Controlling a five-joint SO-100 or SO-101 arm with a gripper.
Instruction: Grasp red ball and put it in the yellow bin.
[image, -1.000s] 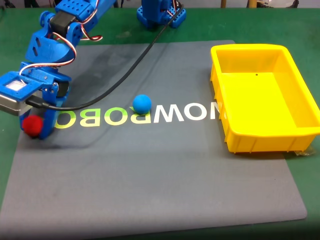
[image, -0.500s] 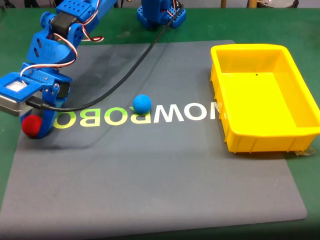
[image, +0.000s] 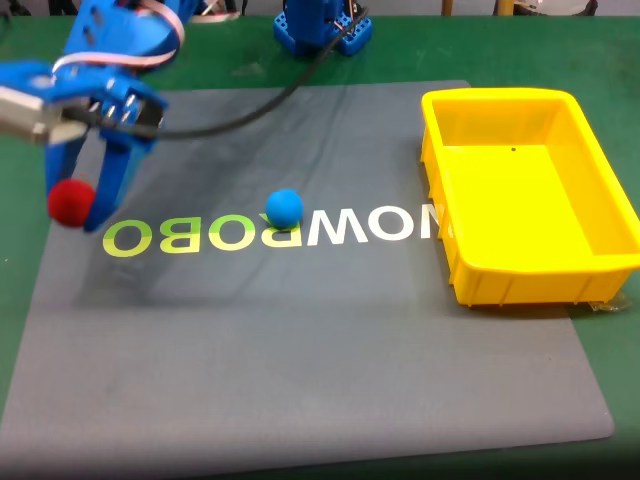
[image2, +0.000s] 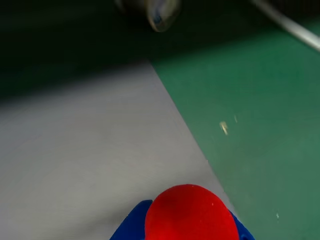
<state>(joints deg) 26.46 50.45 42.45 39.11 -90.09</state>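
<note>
In the fixed view the blue arm reaches in from the top-left corner, and its gripper (image: 80, 200) is closed around the red ball (image: 70, 202), holding it clear of the grey mat (image: 300, 340) near the mat's left edge, at about nine o'clock. The blue ball (image: 284, 207) lies on the mat well to the right of it, just above the printed lettering. The yellow bin (image: 528, 190) stands at three o'clock, overlapping the mat's right edge, far from the red ball. In the wrist view the red ball (image2: 191, 214) sits at six o'clock between blue fingers (image2: 131, 226), above the grey mat (image2: 90, 150) and the green table (image2: 260, 125).
</note>
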